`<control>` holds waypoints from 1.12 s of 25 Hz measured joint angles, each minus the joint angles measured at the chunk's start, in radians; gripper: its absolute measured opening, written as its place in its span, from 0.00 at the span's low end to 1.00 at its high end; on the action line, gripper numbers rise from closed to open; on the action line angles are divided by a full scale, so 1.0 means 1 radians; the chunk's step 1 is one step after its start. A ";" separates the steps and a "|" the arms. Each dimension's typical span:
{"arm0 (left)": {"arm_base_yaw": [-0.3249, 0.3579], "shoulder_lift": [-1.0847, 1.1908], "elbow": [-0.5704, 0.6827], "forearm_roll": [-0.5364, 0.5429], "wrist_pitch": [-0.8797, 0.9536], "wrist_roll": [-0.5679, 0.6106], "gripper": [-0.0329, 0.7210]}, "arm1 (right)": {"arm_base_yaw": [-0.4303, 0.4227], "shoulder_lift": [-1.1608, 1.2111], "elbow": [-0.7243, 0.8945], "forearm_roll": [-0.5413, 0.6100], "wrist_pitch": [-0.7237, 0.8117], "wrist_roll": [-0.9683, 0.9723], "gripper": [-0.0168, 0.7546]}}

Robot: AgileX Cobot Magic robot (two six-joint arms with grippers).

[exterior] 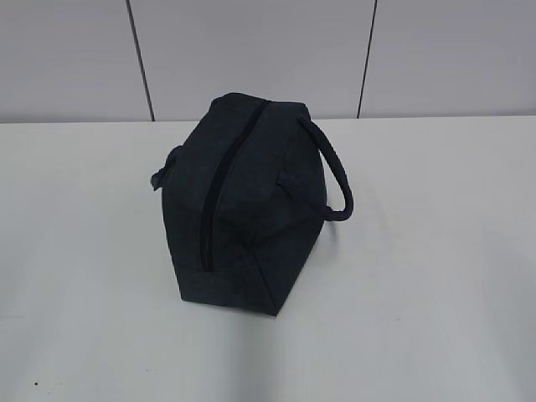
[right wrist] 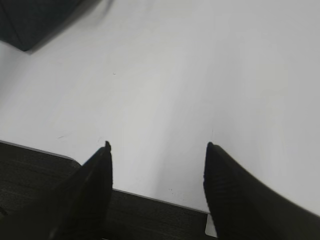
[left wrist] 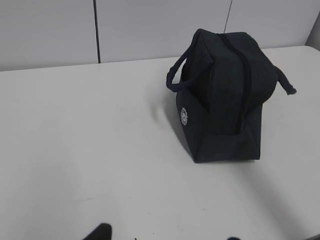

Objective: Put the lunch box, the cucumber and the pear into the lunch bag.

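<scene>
Your left gripper (left wrist: 165, 239) barely shows at the bottom of its view, jaws parted and empty, well back from the lunch bag (exterior: 243, 197), which stands zipped mid-tabletop (exterior: 435, 318). Your right gripper (right wrist: 157, 150) also hangs open and empty. Lunch box, cucumber and pear aren't visible; presumably the zipper comes first.

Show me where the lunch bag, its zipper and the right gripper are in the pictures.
lunch bag (exterior: 276, 243): exterior view, near end panel.
zipper (exterior: 219, 188): exterior view, middle of the closed top seam.
right gripper (right wrist: 157, 172): right wrist view, gap between the open fingertips.
</scene>
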 joint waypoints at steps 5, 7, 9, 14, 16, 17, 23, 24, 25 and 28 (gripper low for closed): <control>0.000 0.000 0.000 0.000 -0.001 0.000 0.58 | 0.000 0.000 0.000 0.000 -0.001 0.000 0.62; 0.000 0.000 0.000 0.000 -0.001 0.000 0.56 | 0.000 0.000 0.000 0.000 -0.002 0.000 0.62; 0.000 0.000 0.000 0.000 -0.002 0.000 0.54 | 0.000 0.000 0.000 0.000 -0.002 0.002 0.62; 0.030 0.000 0.000 0.000 -0.002 0.000 0.48 | 0.000 -0.004 0.000 -0.002 -0.002 0.002 0.62; 0.074 0.000 0.000 0.000 -0.002 0.000 0.46 | -0.013 -0.019 0.000 -0.002 -0.004 0.002 0.62; 0.102 -0.001 0.000 0.000 -0.002 0.000 0.45 | -0.023 -0.029 0.000 -0.002 -0.004 0.002 0.62; 0.215 -0.033 0.000 0.000 -0.002 0.000 0.44 | -0.074 -0.127 0.000 -0.002 -0.004 0.002 0.62; 0.226 -0.033 0.000 0.000 -0.002 0.000 0.44 | -0.075 -0.133 0.000 -0.002 -0.004 0.002 0.62; 0.234 -0.033 0.000 0.000 -0.002 0.000 0.44 | -0.075 -0.137 0.000 -0.002 -0.004 0.002 0.62; 0.242 -0.034 0.000 0.000 -0.002 0.000 0.44 | -0.075 -0.140 0.000 -0.004 -0.004 0.002 0.62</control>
